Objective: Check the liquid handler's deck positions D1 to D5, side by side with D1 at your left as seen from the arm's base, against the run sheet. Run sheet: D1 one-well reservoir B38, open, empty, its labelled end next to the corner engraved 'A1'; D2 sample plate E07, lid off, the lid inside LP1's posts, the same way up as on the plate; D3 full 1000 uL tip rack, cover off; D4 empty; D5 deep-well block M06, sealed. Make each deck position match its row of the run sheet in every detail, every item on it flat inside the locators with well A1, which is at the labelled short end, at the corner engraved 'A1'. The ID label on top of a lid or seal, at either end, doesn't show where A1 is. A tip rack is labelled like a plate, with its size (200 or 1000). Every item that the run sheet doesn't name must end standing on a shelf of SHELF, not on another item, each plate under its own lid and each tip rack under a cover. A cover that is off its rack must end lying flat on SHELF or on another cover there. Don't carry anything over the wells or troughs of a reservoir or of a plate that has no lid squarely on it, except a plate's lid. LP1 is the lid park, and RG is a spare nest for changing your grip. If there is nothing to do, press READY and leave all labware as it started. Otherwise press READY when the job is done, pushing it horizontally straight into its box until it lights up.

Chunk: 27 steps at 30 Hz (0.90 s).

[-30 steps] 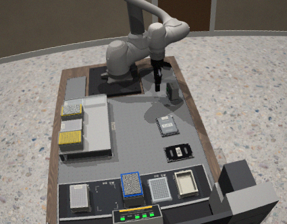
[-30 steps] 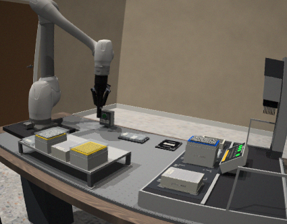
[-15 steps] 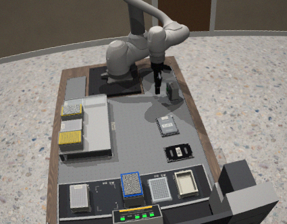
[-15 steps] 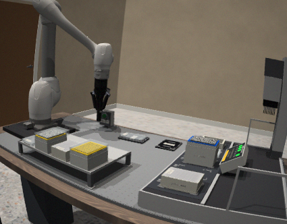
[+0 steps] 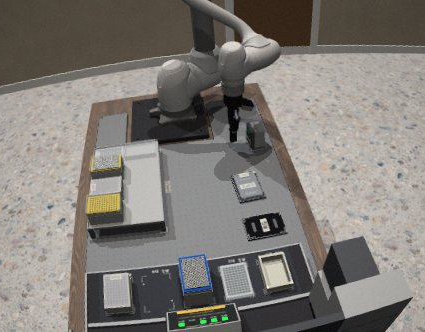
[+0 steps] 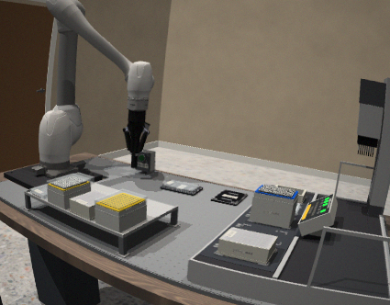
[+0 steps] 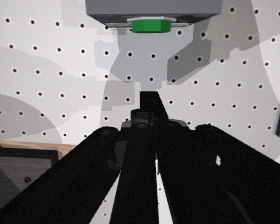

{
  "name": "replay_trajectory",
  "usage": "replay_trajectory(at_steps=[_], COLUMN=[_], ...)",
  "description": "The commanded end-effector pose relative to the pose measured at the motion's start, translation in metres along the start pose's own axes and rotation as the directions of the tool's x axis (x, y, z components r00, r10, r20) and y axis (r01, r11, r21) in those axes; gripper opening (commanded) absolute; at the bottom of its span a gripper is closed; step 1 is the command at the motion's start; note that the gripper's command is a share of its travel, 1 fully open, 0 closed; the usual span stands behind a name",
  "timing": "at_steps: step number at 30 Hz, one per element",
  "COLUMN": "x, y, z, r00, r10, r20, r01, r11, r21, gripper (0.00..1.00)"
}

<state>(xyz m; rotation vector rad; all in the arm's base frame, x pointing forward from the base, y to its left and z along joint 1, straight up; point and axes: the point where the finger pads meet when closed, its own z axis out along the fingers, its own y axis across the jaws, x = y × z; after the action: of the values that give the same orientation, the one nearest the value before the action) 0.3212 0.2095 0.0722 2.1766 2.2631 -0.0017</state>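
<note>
My gripper (image 5: 234, 136) hangs fingers-down over the perforated table top (image 5: 201, 190), its two black fingers pressed together with nothing between them. In the wrist view their joined tip points at the green READY button (image 7: 149, 25), which sits in the face of its grey box (image 5: 255, 135); a strip of dotted table shows between tip and button, so I am near it but not touching. From the exterior view the gripper sits just beside the box, at about the height of the green face (image 6: 140, 159). Further out on the table, a flat lid (image 5: 247, 186) lies in the lid park and the black spare nest (image 5: 264, 225) lies beyond it, both well apart from my hand. On the deck (image 5: 141, 300) at the far end stand, in a row, a cream one-well reservoir (image 5: 275, 272), an uncovered sample plate (image 5: 236, 280), a blue-rimmed tip rack (image 5: 195, 274), a bare position, then a sealed grey deep-well block (image 5: 117, 292). The shelf (image 5: 163, 200) to the side carries two yellow-rimmed tip racks (image 5: 104, 205), (image 5: 106, 163) with a pale block between them. I cannot read any of the labels from here.
</note>
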Motion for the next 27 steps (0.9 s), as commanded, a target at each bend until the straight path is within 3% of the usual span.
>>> replay_trajectory(at_steps=[1, 27], x=[0.002, 0.041], y=[-0.001, 0.003], z=[0.003, 0.001], r00=[1.000, 1.000], r10=[0.003, 0.003], r20=[0.000, -0.002], r01=[-0.003, -0.003], r11=[1.000, 1.000], r21=[-0.002, -0.006], gripper=[0.10, 0.10])
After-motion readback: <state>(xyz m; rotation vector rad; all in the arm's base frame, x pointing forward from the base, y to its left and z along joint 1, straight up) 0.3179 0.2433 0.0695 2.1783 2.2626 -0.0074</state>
